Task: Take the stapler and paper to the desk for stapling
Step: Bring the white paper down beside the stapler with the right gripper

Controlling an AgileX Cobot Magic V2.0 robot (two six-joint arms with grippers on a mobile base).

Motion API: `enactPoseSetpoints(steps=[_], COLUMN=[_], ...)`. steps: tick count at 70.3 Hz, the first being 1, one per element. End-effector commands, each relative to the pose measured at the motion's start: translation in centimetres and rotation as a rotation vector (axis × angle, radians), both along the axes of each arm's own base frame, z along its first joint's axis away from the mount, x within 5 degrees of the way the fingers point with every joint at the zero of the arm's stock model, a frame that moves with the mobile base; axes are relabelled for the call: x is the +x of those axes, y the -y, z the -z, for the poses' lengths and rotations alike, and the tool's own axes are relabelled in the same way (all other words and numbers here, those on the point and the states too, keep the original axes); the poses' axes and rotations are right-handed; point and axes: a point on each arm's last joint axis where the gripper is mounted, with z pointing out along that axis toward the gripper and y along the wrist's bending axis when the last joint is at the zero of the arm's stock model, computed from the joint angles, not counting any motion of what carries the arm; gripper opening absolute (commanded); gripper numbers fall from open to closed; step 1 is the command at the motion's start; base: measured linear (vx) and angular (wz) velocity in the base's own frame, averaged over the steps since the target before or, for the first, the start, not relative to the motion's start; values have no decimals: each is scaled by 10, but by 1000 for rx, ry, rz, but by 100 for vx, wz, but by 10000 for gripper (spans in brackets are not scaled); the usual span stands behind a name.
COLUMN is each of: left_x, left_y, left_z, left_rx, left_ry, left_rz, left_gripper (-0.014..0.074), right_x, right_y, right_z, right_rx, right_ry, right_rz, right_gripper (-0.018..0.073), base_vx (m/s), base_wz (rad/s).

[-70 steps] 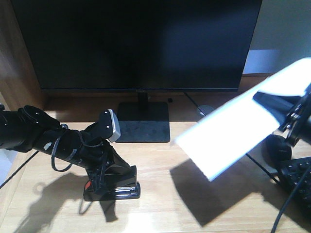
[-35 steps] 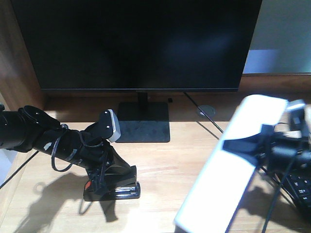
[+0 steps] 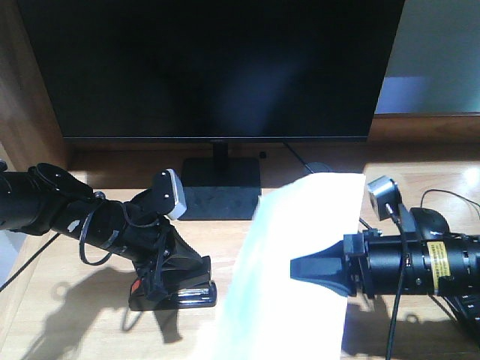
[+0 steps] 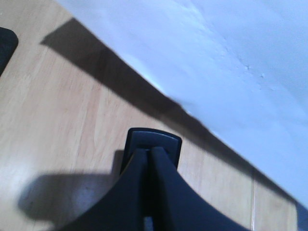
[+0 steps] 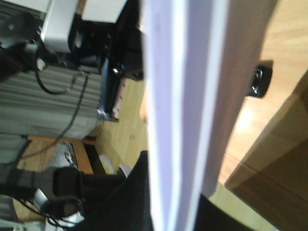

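My left tool [image 3: 175, 271], pressed together, rests on the stapler [image 3: 189, 297] on the table [image 3: 82, 326]; my right tool [image 3: 302, 268] pinches the paper [image 3: 289, 217].

I see a thin gap of bare desk [image 3: 225, 240] between the stapler [image 3: 180, 296] and the paper [image 3: 292, 262]. The monitor stand [image 3: 222, 191] blocks the back.

A wide dark monitor [image 3: 217, 67] is standing on its flat black stand [image 3: 221, 199] at the back of the pale wood desk [image 3: 221, 238]. Brown wooden panelling [image 3: 19, 90] is rising at the left, and a pale wall [image 3: 439, 52] is showing at the upper right. Hard light is throwing sharp shadows across the wood. Grey stripes [image 5: 43, 110], possibly blinds, are showing in the right wrist view.
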Motion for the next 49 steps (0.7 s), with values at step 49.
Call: enactPoseSetpoints(steps=[49], left_x=[1], left_y=[5], left_z=[-23], left_rx=[-63], left_ry=[37], left_rz=[-18], left_gripper=[-6], right_x=[4], right_y=[5], right_z=[23], right_rx=[-210], right_ry=[185], right_rz=[-150], right_gripper=[-3], base_vx=[0], base_wz=[0])
